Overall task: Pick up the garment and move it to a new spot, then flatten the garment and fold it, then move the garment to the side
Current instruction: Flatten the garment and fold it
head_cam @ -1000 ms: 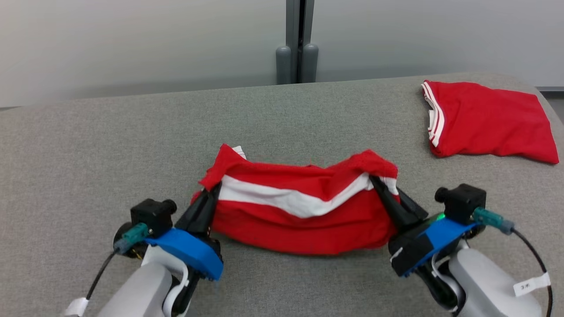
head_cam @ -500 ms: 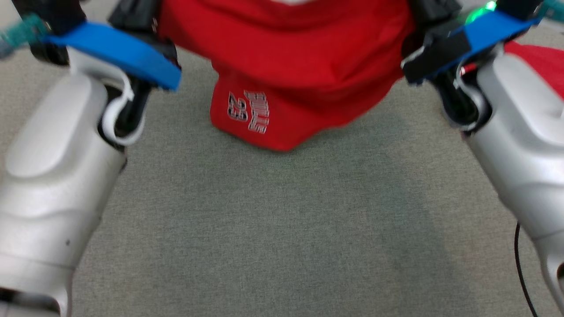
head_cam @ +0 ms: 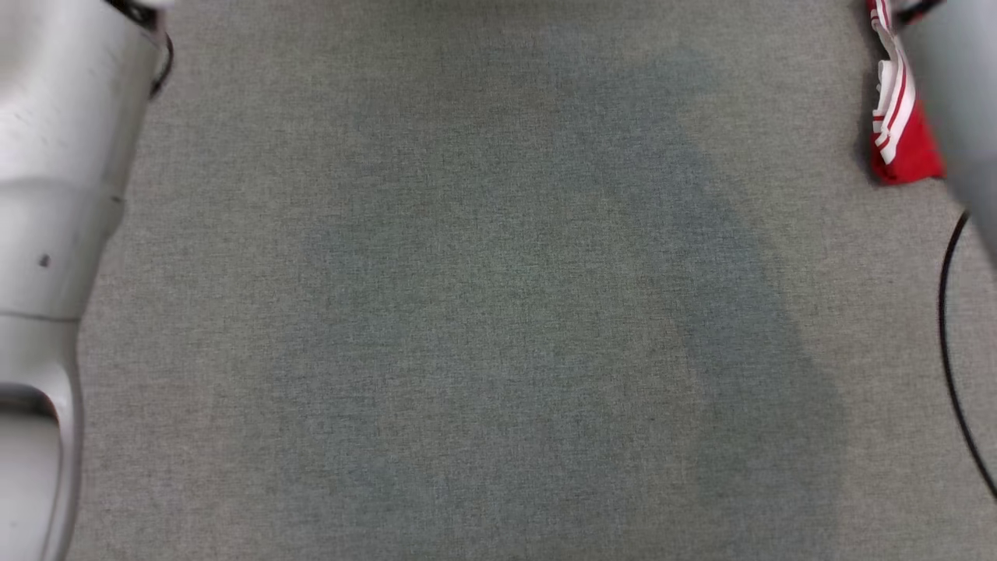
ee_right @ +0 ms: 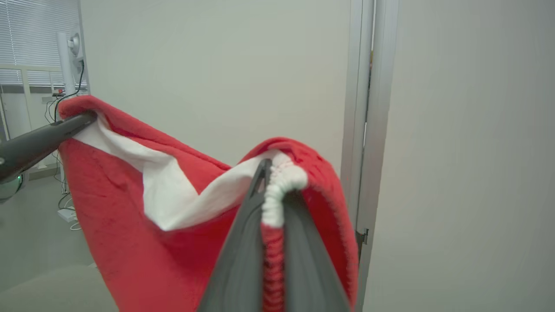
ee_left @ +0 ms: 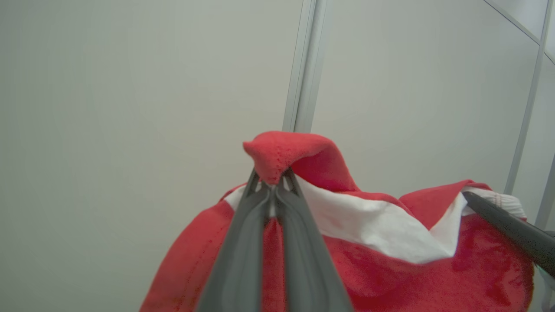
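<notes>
The garment (ee_left: 390,268) is a red jersey with a white band, hanging in the air in front of a pale wall. In the left wrist view my left gripper (ee_left: 273,184) is shut on a red corner of it. In the right wrist view my right gripper (ee_right: 273,190) is shut on the garment (ee_right: 143,242) at a white ribbed edge. The cloth sags between the two grips. Each wrist view also shows a dark finger of the other gripper pinching the far corner. In the head view my pale left forearm (head_cam: 54,156) and right forearm (head_cam: 958,93) reach up past the top edge.
A grey fabric table (head_cam: 483,312) lies below me. A second red garment with white stripes (head_cam: 896,132) lies at its far right, partly behind my right forearm. A black cable (head_cam: 946,327) hangs by the right edge. A grey wall post (ee_right: 368,108) stands beyond.
Both grippers have raised the garment off the table, up past the top of the head view. The head camera has also shifted to look lower down at the table.
</notes>
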Motion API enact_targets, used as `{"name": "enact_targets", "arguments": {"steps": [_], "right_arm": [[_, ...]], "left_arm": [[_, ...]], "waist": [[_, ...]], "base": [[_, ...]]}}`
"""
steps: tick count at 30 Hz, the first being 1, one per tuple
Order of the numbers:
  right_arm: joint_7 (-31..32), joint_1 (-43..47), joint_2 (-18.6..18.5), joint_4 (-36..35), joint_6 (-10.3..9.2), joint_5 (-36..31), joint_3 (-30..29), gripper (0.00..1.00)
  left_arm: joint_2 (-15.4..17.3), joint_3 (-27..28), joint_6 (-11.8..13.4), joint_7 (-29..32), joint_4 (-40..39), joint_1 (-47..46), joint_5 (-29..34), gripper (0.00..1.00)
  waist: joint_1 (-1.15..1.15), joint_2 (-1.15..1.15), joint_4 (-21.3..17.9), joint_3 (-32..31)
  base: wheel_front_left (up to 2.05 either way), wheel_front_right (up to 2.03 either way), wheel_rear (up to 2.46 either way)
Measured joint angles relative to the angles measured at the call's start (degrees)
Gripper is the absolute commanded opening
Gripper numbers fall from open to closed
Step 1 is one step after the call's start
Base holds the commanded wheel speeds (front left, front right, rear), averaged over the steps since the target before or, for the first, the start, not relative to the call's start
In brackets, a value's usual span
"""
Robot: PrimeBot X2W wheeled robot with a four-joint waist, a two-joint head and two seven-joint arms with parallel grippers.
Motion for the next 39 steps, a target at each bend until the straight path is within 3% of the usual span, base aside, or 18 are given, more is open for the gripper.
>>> {"name": "enact_targets", "arguments": {"steps": [6,10,20,25,39], "right_arm": [[0.0,10.5,0.6,-2.3,0.0,1.1,6.6,0.0],[0.0,19.5,0.3,-5.4,0.0,2.0,8.4,0.0],[0.0,41.4,-3.0,-15.2,-0.01,3.1,8.5,0.0],[0.0,52.7,-5.1,-20.2,-0.01,4.1,8.1,0.0],[0.0,77.7,-6.5,-31.4,-0.01,2.9,4.7,0.0]], "left_arm": [[0.5,-1.3,0.0,-1.1,-0.4,10.6,-3.8,0.0],[1.8,0.8,0.0,-1.3,-4.3,21.6,-2.3,0.0],[0.5,9.7,0.0,-1.3,-14.1,51.2,3.3,0.0],[-0.7,11.4,0.0,-1.3,-17.4,63.9,4.7,0.0],[-3.3,16.1,0.2,-1.3,-24.4,85.2,8.5,0.0]], "waist": [[-0.02,0.0,-0.6,-0.1],[-0.01,0.0,-0.8,-0.5],[-0.03,-0.01,-0.1,-5.5],[-0.03,-0.02,0.2,-9.6],[-0.03,-0.03,-1.8,-18.3]], "base": [[0.0,0.0,0.0],[0.0,0.0,0.0],[0.0,0.0,0.0],[0.0,0.0,0.0],[0.0,0.0,0.0]]}}
